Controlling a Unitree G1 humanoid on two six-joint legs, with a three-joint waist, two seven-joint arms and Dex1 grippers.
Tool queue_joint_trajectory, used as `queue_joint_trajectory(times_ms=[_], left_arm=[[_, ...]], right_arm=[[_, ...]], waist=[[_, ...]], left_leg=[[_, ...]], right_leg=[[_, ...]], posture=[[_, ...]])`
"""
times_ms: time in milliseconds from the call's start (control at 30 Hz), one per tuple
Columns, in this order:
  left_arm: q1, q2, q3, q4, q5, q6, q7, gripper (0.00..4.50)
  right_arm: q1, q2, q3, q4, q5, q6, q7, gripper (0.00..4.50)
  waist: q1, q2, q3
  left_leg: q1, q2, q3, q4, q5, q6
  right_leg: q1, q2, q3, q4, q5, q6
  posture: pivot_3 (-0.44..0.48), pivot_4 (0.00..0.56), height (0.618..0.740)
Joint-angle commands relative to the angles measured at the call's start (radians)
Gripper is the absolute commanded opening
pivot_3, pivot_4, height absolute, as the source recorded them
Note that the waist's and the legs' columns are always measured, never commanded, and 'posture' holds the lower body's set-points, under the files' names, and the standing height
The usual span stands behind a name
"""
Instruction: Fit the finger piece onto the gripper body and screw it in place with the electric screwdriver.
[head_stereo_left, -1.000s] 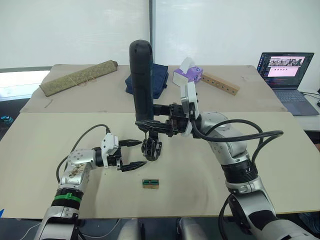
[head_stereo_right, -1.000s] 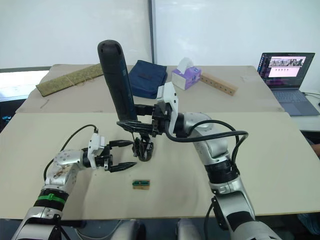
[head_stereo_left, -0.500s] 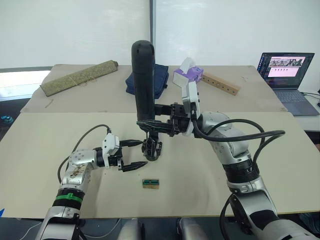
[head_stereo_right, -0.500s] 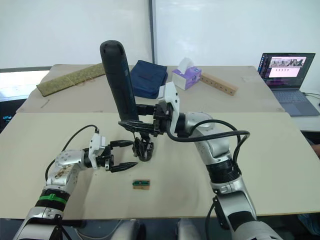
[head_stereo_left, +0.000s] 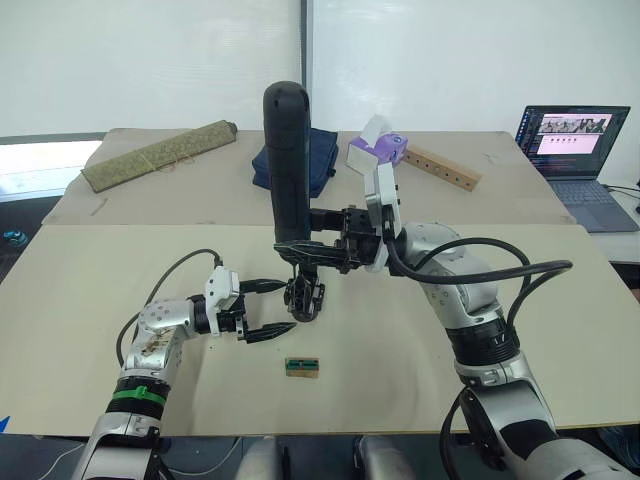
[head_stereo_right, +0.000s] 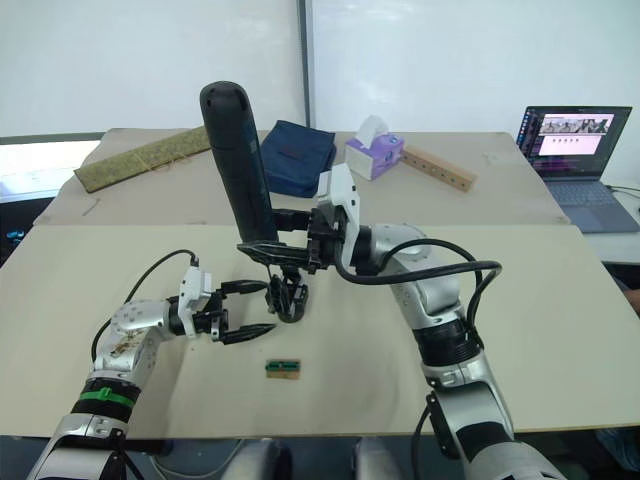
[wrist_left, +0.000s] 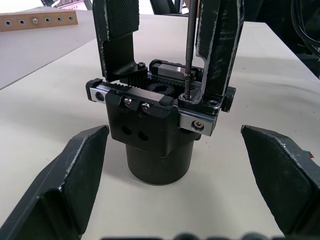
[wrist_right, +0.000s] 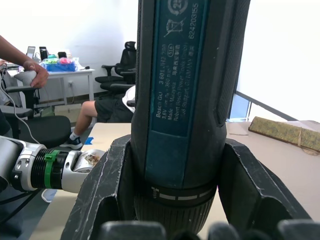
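Above the gripper body (head_stereo_left: 303, 297), the electric screwdriver (head_stereo_left: 288, 165) stands upright, bit down.

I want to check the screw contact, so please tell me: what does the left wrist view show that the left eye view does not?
Left wrist view alone: the metal bit meeting a screw on the gripper body, plus its toothed rack. Left eye view alone: the right tool shut on the upright electric screwdriver. Both: the open left tool flanking the gripper body.

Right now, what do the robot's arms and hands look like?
Both arms are silver metal with black joints and looping black cables. The left arm wears a green band. Each hand, left hand and right hand, has a white wrist block and two black pointed fingers.
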Motion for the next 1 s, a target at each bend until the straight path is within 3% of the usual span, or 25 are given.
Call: queue_joint_trajectory(times_ms=[33, 1000], left_arm=[[-0.009, -0.001, -0.001, -0.004, 0.001, -0.022, 0.001, 4.5], [-0.004, 0.0, -0.001, -0.011, 0.001, -0.018, 0.007, 4.5]], right_arm=[[-0.023, 0.001, -0.017, -0.028, 0.015, -0.015, 0.0, 1.93], [-0.02, 0.014, -0.004, -0.033, 0.01, -0.019, -0.02, 1.93]], waist=[[0.0, 0.0, 0.0], [0.0, 0.0, 0.0]], left_leg=[[0.0, 0.0, 0.0, 0.0, 0.0, 0.0], [0.0, 0.0, 0.0, 0.0, 0.0, 0.0]], right_leg=[[0.0, 0.0, 0.0, 0.0, 0.0, 0.0], [0.0, 0.0, 0.0, 0.0, 0.0, 0.0]], posture=[[0.0, 0.15, 0.74], [0.0, 0.15, 0.74]])
